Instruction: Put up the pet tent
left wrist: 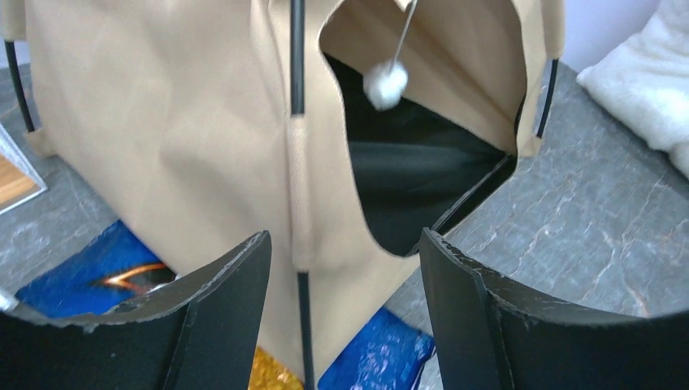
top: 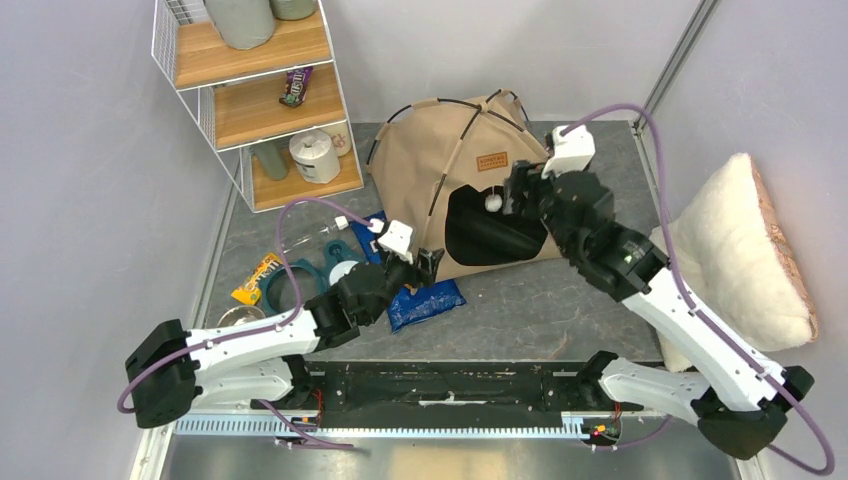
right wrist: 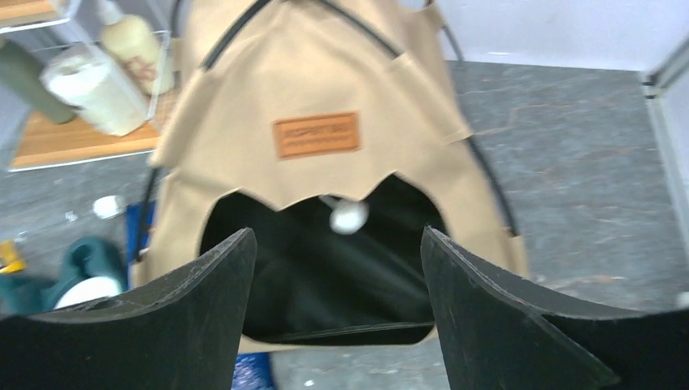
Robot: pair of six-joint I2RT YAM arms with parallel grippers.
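Observation:
The tan pet tent (top: 440, 170) stands upright at the back middle of the table, its black-lined doorway facing the arms. Its brown patch label (top: 490, 160) sits above the doorway and a white pom-pom (top: 492, 201) hangs in the opening. My left gripper (top: 428, 262) is open and empty, just in front of the tent's lower left corner, with a thin black pole (left wrist: 297, 57) between its jaws in the left wrist view. My right gripper (top: 520, 190) is open and empty, above the doorway's right side. The tent (right wrist: 317, 89) and pom-pom (right wrist: 348, 216) also show in the right wrist view.
A fluffy white cushion (top: 735, 250) leans at the right. A wire shelf (top: 255, 90) with jars stands back left. Blue packets (top: 425, 303), a yellow packet (top: 255, 278) and a teal pet bowl holder lie left of the tent by my left arm.

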